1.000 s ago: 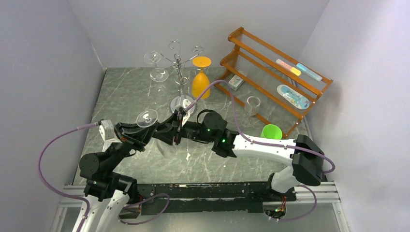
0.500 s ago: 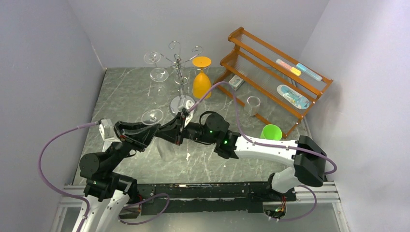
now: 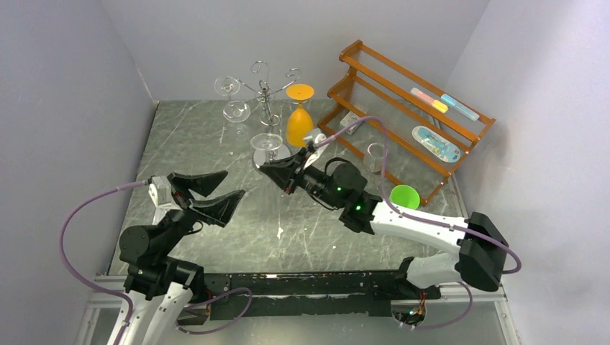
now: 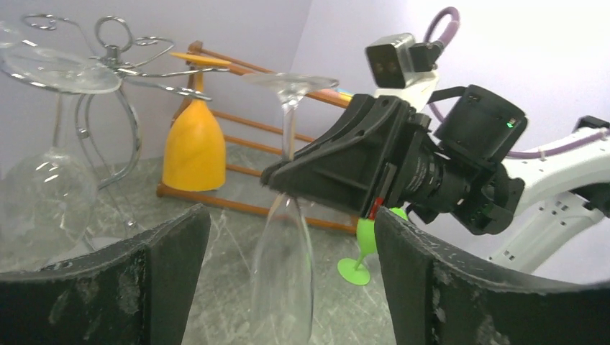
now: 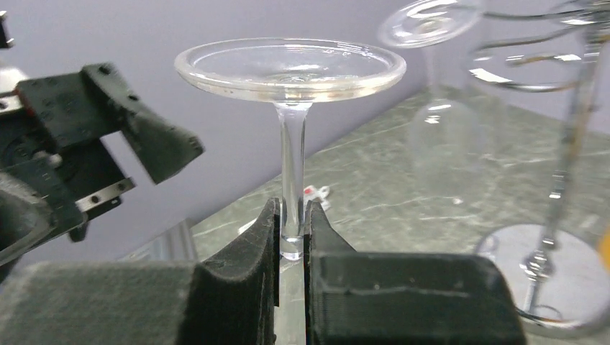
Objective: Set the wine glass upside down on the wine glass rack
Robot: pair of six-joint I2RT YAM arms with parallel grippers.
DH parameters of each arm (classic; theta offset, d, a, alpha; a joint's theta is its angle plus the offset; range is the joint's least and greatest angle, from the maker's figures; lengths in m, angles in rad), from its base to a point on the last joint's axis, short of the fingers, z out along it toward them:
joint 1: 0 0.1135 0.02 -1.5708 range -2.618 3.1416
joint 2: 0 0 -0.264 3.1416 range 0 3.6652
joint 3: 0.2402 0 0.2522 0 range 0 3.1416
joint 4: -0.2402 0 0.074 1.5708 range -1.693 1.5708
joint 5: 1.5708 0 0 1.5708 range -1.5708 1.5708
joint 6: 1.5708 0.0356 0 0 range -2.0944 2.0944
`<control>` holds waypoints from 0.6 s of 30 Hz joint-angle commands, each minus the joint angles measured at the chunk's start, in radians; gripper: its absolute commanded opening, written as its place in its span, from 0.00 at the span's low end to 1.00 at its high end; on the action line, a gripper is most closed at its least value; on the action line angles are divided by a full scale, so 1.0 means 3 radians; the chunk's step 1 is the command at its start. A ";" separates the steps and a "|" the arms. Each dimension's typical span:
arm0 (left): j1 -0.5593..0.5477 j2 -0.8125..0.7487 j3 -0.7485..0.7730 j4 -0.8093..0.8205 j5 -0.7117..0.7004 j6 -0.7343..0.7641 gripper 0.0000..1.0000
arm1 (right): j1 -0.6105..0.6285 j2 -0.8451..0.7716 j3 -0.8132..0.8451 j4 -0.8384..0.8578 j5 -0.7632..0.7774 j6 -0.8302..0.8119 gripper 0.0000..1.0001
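The clear wine glass (image 5: 291,68) hangs upside down, foot up, and my right gripper (image 5: 291,215) is shut on its stem. From above, the foot of the wine glass (image 3: 267,141) shows just in front of the chrome wine glass rack (image 3: 267,93), over my right gripper (image 3: 267,170). My left gripper (image 3: 231,185) stands open to the left, apart from the glass. In the left wrist view the wine glass (image 4: 284,273) bowl hangs between the wide fingers of my left gripper (image 4: 288,230), touching neither. The rack (image 5: 575,108) is at the right of the right wrist view.
A clear glass (image 3: 236,108) hangs on the rack's left side and an orange glass (image 3: 298,122) sits upside down at its right. An orange wooden shelf (image 3: 410,108) stands at the back right, with a tumbler (image 3: 375,154) and a green goblet (image 3: 404,195) in front.
My left gripper opened and let go of the glass stem. My right gripper, shut on the stem, carried the glass back toward the rack.
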 commanded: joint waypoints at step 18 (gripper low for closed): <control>0.0017 0.0892 0.0604 -0.1464 -0.1476 0.0551 0.90 | -0.0653 0.0382 0.0420 -0.0024 0.0637 -0.0324 0.00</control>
